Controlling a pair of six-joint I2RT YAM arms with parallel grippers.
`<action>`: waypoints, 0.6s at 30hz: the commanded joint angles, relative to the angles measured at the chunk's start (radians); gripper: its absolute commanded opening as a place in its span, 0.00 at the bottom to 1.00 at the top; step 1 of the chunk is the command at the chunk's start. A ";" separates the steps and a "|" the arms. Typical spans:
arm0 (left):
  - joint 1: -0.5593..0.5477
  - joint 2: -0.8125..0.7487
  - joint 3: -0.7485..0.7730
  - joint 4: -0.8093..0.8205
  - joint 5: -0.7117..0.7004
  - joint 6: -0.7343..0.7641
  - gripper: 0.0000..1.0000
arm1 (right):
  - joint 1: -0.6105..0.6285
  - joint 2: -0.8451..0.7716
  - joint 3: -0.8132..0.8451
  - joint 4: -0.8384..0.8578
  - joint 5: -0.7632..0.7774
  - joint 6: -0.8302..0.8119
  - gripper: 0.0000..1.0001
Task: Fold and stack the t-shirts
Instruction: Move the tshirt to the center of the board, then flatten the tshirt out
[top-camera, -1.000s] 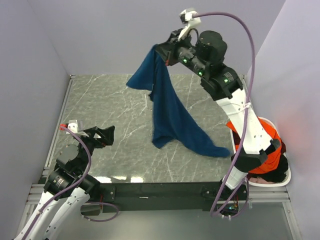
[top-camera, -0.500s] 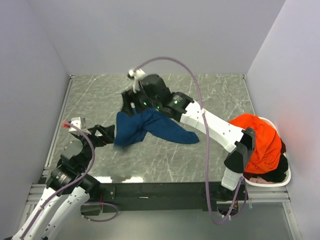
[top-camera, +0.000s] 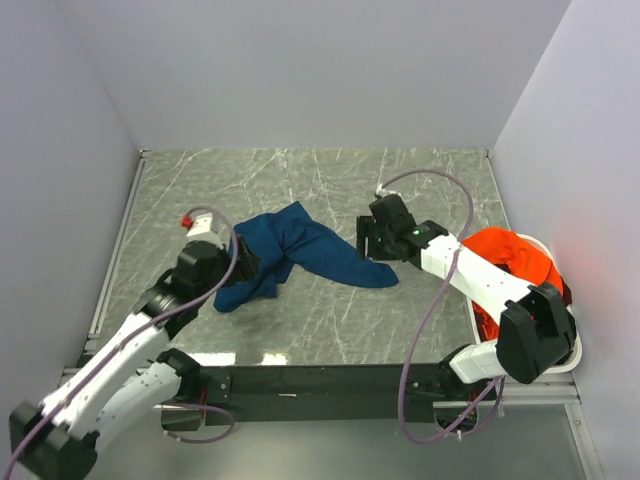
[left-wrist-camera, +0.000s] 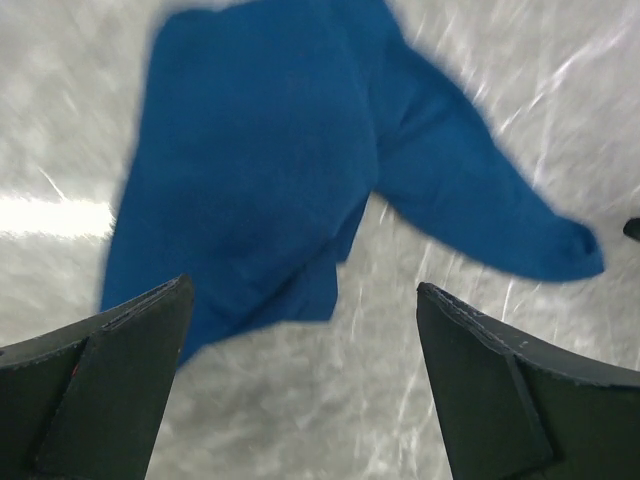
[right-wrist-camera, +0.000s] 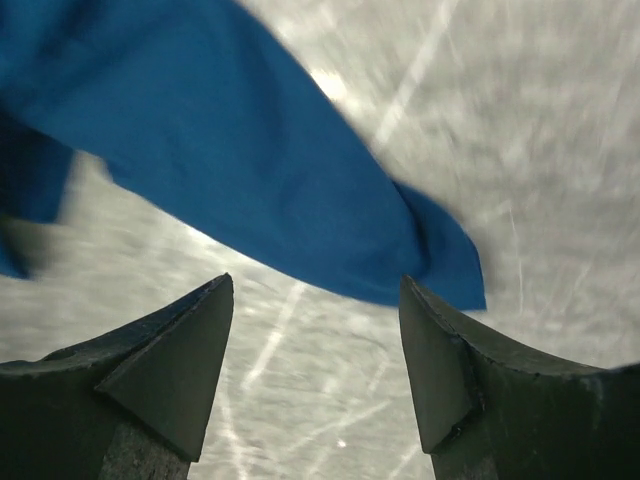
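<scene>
A blue t-shirt (top-camera: 300, 250) lies crumpled in a loose V on the marble table (top-camera: 300, 320). My left gripper (top-camera: 248, 263) is open at the shirt's left edge, with only cloth and table below it. From the left wrist the t-shirt (left-wrist-camera: 290, 170) spreads ahead of the left gripper (left-wrist-camera: 305, 288). My right gripper (top-camera: 368, 245) stands open just behind the shirt's right tip. In the right wrist view that tip (right-wrist-camera: 440, 260) lies past the open right gripper (right-wrist-camera: 315, 281). An orange t-shirt (top-camera: 510, 258) sits heaped in the basket (top-camera: 573, 345).
The white basket stands at the table's near right corner, partly behind my right arm, with dark cloth under the orange shirt. Grey walls close in the table at the back and on both sides.
My right gripper swung the blue t-shirt down from high up, let it go on the table and drew back to the right. My left arm moved down and slightly inward to the shirt's left edge.
</scene>
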 joint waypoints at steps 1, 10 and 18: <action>-0.001 0.147 0.051 -0.012 0.107 -0.114 0.99 | 0.009 0.032 -0.062 0.018 0.073 0.046 0.73; -0.014 0.410 0.079 -0.074 0.118 -0.225 0.99 | 0.004 0.138 -0.084 0.024 0.142 0.029 0.73; -0.014 0.523 0.033 0.009 0.096 -0.309 1.00 | -0.010 0.210 -0.122 0.061 0.123 0.013 0.73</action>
